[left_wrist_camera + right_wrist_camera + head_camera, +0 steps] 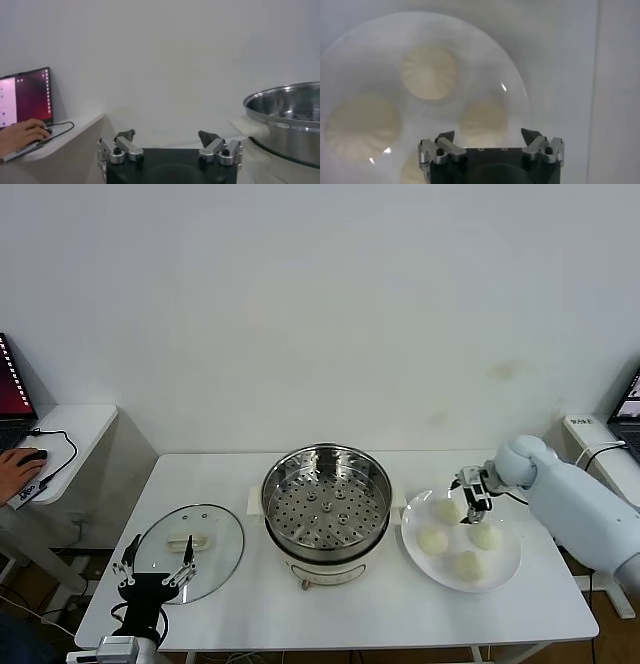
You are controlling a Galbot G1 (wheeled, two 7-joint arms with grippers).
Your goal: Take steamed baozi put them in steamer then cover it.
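Observation:
Several off-white baozi lie on a white plate (503, 576) at the right: one (447, 509) nearest the steamer, others (485, 535) beside it. My right gripper (472, 494) hovers open over the plate's far side and holds nothing. In the right wrist view the right gripper (488, 134) looks down on the baozi, one (482, 117) lying just ahead of its fingers. The steel steamer (326, 509) stands in the middle with only its perforated tray inside. The glass cover (190, 539) lies flat at the left. My left gripper (155, 569) waits open at the cover's near edge.
A side desk (70, 429) at the far left holds a laptop (25, 97) and a person's hand on a mouse (25, 459). The steamer rim (290, 107) shows in the left wrist view. The table's front edge (340, 639) runs close to the left gripper.

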